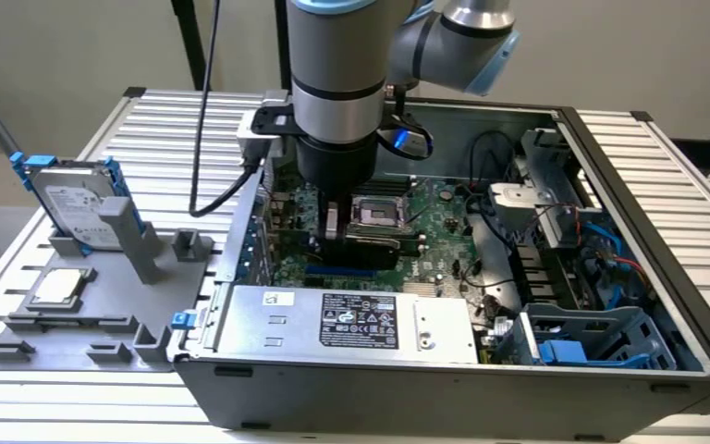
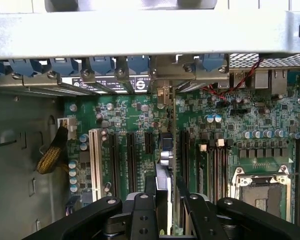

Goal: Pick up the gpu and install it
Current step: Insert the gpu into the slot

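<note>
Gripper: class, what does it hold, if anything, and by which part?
The gripper holds the gpu by its upper edge, the card standing on edge over the motherboard slots.

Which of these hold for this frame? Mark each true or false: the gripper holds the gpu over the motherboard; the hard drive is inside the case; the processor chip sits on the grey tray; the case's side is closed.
1. The gripper holds the gpu edge-on over the motherboard. True.
2. The hard drive is inside the case. False: it stands on the grey tray outside.
3. The processor chip sits on the grey tray. True.
4. The case's side is closed. False: it is open.
</note>
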Available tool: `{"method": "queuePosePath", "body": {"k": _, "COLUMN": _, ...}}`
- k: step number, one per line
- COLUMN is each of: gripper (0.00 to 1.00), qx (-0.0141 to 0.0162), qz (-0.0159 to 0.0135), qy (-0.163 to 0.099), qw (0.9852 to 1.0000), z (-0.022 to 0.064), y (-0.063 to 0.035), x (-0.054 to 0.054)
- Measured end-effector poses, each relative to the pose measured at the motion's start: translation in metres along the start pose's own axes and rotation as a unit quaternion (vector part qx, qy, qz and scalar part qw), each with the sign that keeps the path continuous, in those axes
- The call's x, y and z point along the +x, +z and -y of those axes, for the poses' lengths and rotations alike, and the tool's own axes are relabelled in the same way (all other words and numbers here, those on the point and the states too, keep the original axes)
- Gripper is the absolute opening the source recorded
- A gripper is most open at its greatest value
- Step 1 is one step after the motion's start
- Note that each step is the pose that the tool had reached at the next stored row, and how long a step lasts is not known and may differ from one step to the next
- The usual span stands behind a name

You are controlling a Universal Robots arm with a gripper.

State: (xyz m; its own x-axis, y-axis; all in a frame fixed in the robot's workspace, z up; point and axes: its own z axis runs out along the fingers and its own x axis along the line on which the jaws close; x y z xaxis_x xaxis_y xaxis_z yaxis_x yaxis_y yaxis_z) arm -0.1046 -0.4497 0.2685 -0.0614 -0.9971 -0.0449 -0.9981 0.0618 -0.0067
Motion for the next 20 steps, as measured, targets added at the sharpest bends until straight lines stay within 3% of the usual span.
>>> {"method": "queuePosePath", "body": {"k": 8, "gripper": 0.26, "qx": -0.0013, "qz": 0.0028, "qy": -0.002, "qw": 1.0, "z": 0.0, "y": 0.0011, "x": -0.0003}}
{"method": "queuePosePath", "body": {"k": 20, "gripper": 0.26, "qx": -0.0033, "qz": 0.0029, "qy": -0.002, "qw": 1.0, "z": 0.0005, "y": 0.0073, "x": 0.0}}
